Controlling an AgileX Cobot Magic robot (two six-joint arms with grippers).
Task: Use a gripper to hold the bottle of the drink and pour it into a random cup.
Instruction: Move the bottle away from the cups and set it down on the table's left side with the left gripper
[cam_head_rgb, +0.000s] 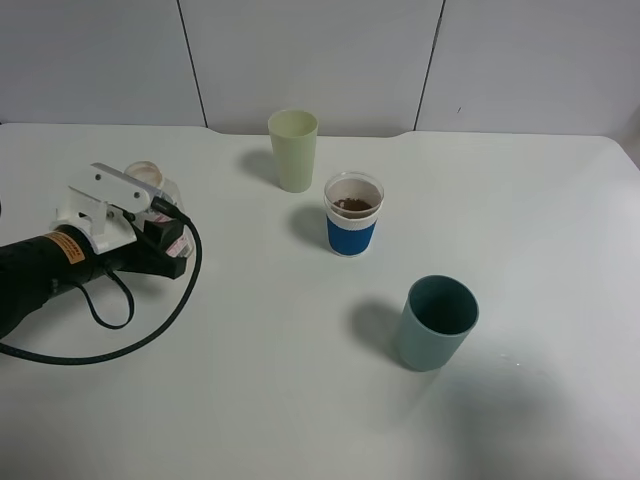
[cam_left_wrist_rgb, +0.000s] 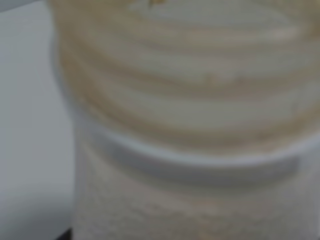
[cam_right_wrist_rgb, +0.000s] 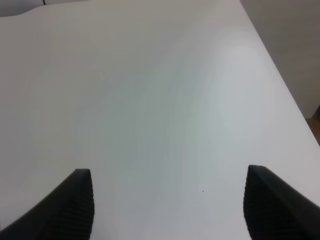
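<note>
Gripping the bottle of the drink (cam_head_rgb: 150, 181) at the far left of the table (cam_head_rgb: 300, 400), left gripper (cam_head_rgb: 165, 235) pinching it upright, likely emptied. Holding dark drink (cam_head_rgb: 353, 205) already in the blue-banded cup (cam_head_rgb: 353, 214), mid-table. Idling with right gripper (cam_right_wrist_rgb: 167, 205) spread wide over bare table.

From my feed it's just a plain white table (cam_head_rgb: 300, 400), matte, curved back corners and a small notch in the middle of the far edge. Behind it is a wall (cam_head_rgb: 310, 60) of pale grey panels with thin dark seams between them. Light is soft and even, shadows falling toward the left. On the right side the table edge drops off to a greyish floor (cam_right_wrist_rgb: 295, 55).
</note>
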